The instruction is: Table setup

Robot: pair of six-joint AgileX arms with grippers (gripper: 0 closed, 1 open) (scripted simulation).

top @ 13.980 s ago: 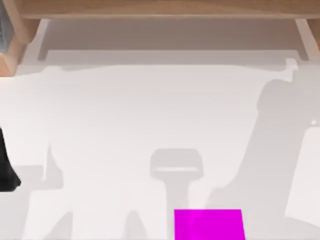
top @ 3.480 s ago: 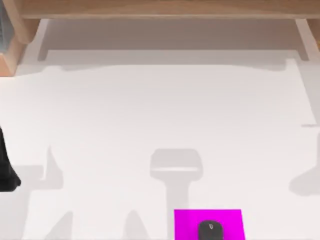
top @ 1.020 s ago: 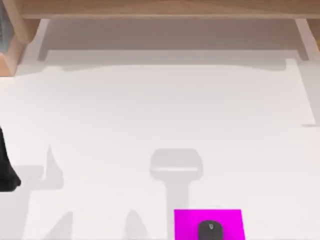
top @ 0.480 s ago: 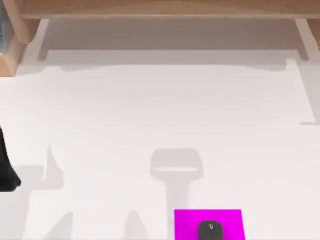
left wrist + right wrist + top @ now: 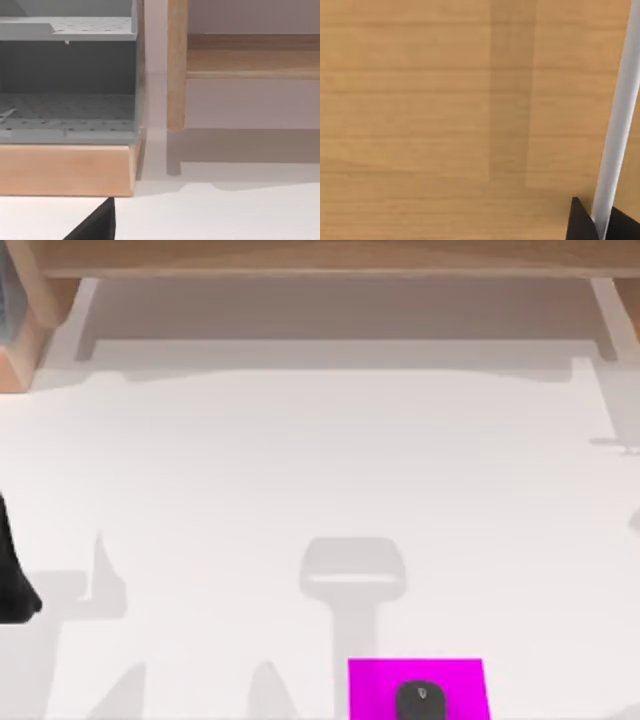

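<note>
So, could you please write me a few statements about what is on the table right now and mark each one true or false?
1. A dark mouse sits on the magenta pad. True.
2. The magenta pad lies at the far edge of the table, against the wooden frame. False: it lies at the near edge in the top view, well apart from the frame.
3. The left arm is at the table's left edge in the top view. True.
4. The mouse is white. False: it is dark, nearly black.
5. A grey perforated rack rests on a wooden base in the left wrist view. True.
</note>
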